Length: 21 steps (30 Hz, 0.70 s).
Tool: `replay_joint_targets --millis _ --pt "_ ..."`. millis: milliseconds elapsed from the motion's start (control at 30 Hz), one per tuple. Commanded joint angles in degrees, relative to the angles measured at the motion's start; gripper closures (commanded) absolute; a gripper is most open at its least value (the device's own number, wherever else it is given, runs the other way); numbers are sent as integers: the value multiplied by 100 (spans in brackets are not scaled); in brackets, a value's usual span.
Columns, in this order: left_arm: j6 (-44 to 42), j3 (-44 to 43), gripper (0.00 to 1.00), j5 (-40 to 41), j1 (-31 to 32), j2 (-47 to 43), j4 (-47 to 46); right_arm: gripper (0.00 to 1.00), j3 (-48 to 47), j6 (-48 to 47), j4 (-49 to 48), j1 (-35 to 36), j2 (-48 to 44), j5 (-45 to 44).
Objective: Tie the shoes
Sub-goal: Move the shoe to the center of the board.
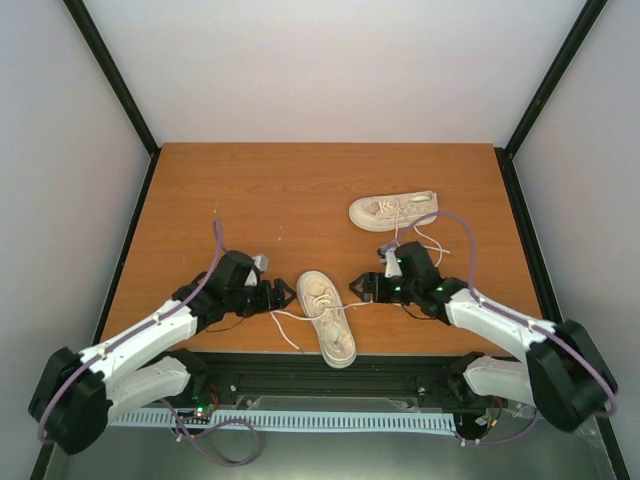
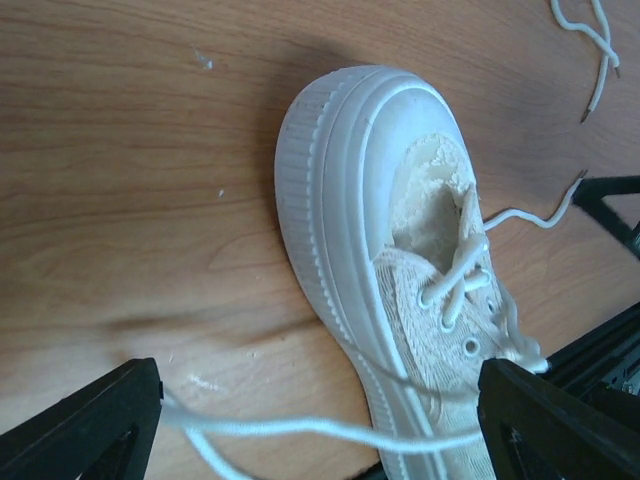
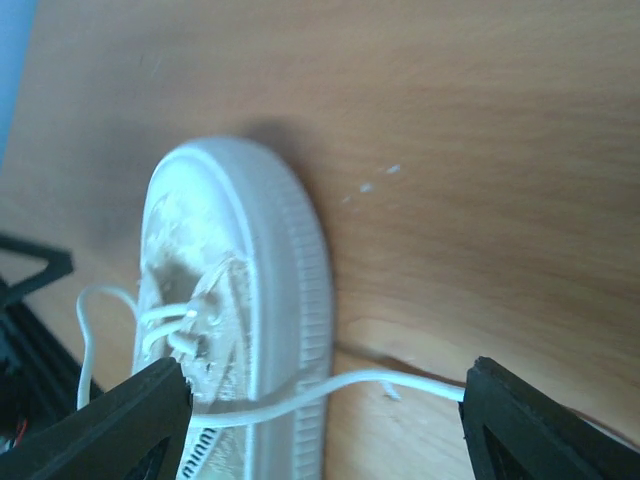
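Two cream shoes lie on the wooden table (image 1: pixel 250 200). The near shoe (image 1: pixel 327 315) sits between my grippers, toe pointing away. The far shoe (image 1: pixel 392 210) sits upright at the back right, laces loose. My left gripper (image 1: pixel 283 295) is open just left of the near shoe (image 2: pixel 400 260); a white lace (image 2: pixel 300 428) runs slack across the gap between its fingers (image 2: pixel 90 430). My right gripper (image 1: pixel 362 287) is open on the shoe's right side (image 3: pixel 250 300), with the other lace (image 3: pixel 400 378) spanning its open gap.
A black frame rail (image 1: pixel 330 365) runs along the table's near edge, right behind the near shoe's heel. The far shoe's loose laces (image 1: pixel 430 245) trail toward my right arm. Grey walls enclose the table on three sides.
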<state>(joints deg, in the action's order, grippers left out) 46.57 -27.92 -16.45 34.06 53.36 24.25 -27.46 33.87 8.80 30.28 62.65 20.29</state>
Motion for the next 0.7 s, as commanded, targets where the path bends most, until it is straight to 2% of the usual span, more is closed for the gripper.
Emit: replay_joint_targets --millis 0,233,500,567,667 --pt "-126 -170 12 -247 -49 542 -1013 25 -373 -442 -555 506 824 618" --pt "-281 -135 11 -630 -49 1228 -1651 30 -732 -520 -796 857 1810 730" --pt "-508 -272 8 -729 -49 1821 -1810 48 -962 -348 -1100 1086 2563 678" --pt "-561 -291 7 -802 -49 2077 -1908 57 -1014 -270 -1166 1115 2693 674" --pt "-606 -349 7 -857 -49 2392 -2115 80 -1002 -55 -1276 1120 2748 527"
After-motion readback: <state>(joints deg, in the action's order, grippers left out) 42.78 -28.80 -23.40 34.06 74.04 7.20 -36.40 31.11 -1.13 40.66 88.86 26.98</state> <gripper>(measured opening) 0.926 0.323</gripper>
